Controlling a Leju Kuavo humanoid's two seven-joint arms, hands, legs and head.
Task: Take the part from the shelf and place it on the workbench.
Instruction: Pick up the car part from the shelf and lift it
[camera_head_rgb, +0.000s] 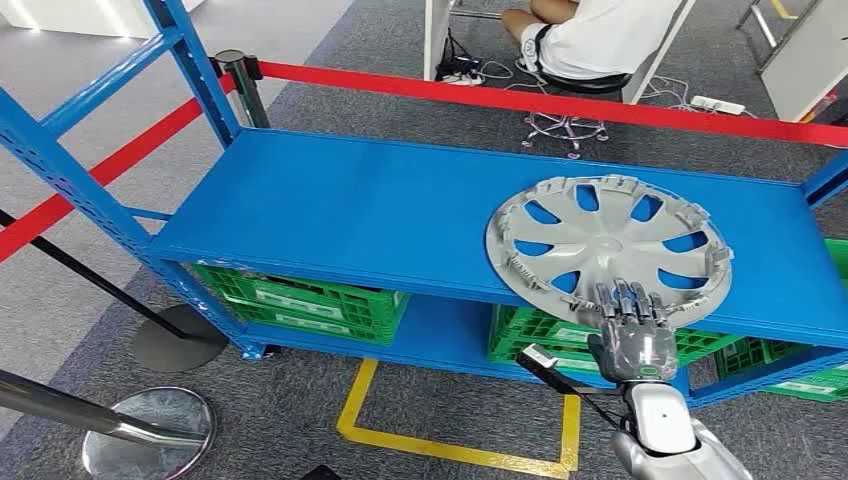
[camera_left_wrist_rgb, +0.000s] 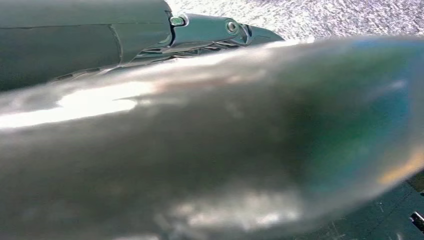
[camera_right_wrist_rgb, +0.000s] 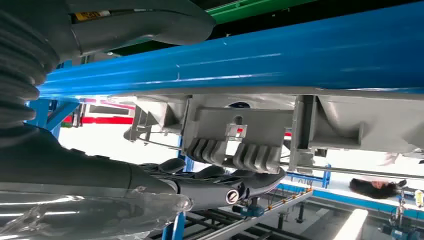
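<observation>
Part: wheel cover (camera_head_rgb: 607, 250), a silver disc with cut-out openings, lying on the top board of the blue shelf (camera_head_rgb: 340, 215) near its right end, its near rim overhanging the front edge.
Right hand: you see the right hand (camera_head_rgb: 631, 322) at that overhanging rim, fingers (camera_head_rgb: 628, 300) laid over the top face; the right wrist view shows the dark fingers (camera_right_wrist_rgb: 220, 180) beside the clip tabs (camera_right_wrist_rgb: 235, 152) of the rim, the thumb against the blue shelf edge (camera_right_wrist_rgb: 260, 57). Whether the rim is truly clamped, you cannot tell.
Left hand: the left wrist view is blurred by a close silver surface; state of its fingers cannot be told.
Handling: judge the cover light, thin moulded plastic, fairly stiff yet prone to flex across its span; the smooth painted face looks slippery.
Fragile points: the clip tabs and the wire ring (camera_right_wrist_rgb: 165, 145) on the upper side look breakable; keep pressure off them.
Where to hold: take the solid outer rim between the openings, thumb beneath and fingers above, and expect the far side to droop when lifted from one edge.
Writing: small white labels on the green crates (camera_head_rgb: 300, 300) below are too small to read; no brand can be made out.
Surroundings: red barrier tape (camera_head_rgb: 560, 100) runs behind the shelf, with a seated person (camera_head_rgb: 590, 30) beyond it.
</observation>
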